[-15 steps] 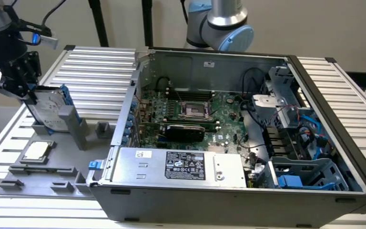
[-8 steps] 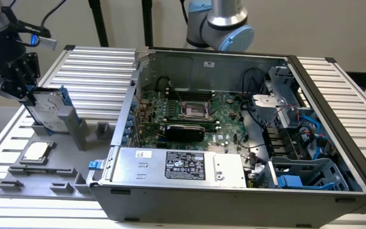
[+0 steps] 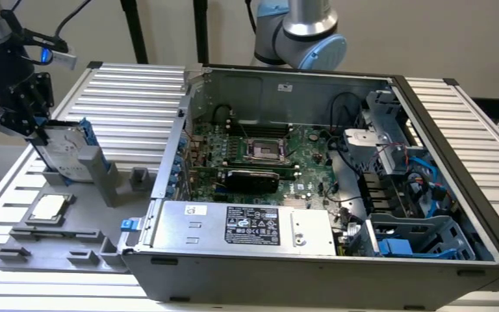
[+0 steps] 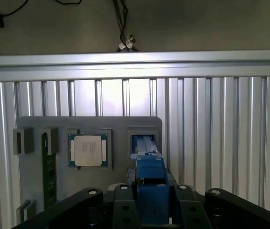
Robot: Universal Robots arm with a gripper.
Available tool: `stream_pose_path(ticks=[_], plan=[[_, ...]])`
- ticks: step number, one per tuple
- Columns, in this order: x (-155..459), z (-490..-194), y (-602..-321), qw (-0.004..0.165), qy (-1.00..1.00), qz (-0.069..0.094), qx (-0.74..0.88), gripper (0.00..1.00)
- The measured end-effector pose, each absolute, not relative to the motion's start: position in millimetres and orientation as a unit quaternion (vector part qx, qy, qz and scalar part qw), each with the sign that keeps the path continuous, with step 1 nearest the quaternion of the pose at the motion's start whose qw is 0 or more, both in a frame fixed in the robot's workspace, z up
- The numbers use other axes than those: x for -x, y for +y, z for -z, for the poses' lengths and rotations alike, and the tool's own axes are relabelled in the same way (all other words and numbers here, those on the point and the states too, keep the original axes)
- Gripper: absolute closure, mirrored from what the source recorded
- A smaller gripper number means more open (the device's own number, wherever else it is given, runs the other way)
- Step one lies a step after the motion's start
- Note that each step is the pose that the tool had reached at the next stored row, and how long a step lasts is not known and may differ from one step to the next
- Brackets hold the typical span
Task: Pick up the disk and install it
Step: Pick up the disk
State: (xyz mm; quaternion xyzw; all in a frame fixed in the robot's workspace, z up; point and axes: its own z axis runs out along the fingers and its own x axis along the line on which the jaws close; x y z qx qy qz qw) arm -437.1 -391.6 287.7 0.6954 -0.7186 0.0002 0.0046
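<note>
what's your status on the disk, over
End effector shut on the disk. Disk upright at the grey fixture, outside the computer case. Nothing in the way seen.

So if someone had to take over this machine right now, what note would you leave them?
Gripper: shut on the disk, holding it by its top edge.
Disk: upright at its slot in the grey tray, at the exterior view's left, beside the open case. It has not cleared the slot.
Done: the disk is grasped.
Left: the disk is not yet in the case, so the install is not done.
</note>
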Motion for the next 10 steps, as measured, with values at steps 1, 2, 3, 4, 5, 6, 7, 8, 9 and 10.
stream_pose_path(ticks=[1,2,3,4,5,6,7,8,9,10], plan=[[437.1,-287.7,-391.6,0.005,-0.719,0.000,-0.695,0.67],[437.1,-287.7,-391.6,0.005,-0.719,0.000,-0.695,0.67],[437.1,-287.7,-391.6,0.005,-0.719,0.000,-0.695,0.67],[437.1,-287.7,-391.6,0.005,-0.719,0.000,-0.695,0.67],[437.1,-287.7,-391.6,0.005,-0.718,0.000,-0.696,0.67],[437.1,-287.7,-391.6,0.005,-0.718,0.000,-0.696,0.67],[437.1,-287.7,-391.6,0.005,-0.717,0.000,-0.697,0.67],[437.1,-287.7,-391.6,0.005,-0.716,0.000,-0.698,0.67],[437.1,-287.7,-391.6,0.005,-0.715,0.000,-0.699,0.67],[437.1,-287.7,-391.6,0.005,-0.715,0.000,-0.699,0.67]])
